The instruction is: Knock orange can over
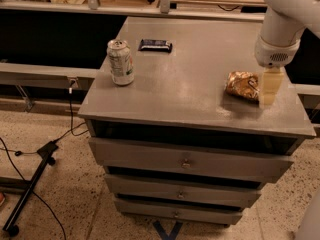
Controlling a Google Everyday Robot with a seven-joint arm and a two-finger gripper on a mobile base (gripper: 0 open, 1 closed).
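The orange can [242,85], shiny copper with dark and pale marks, appears to lie on its side on the right part of the grey cabinet top [190,84]. My gripper [267,87] hangs from the white arm [280,29] at the can's right end, right against it or in front of it. Its tip is close to the cabinet top. The can's right end is hidden behind the gripper.
A white-and-green can [121,61] stands upright near the left edge. A dark flat wrapper [155,45] lies behind it. The cabinet has drawers [186,160] below. A stand and cables [35,169] lie on the floor at the left.
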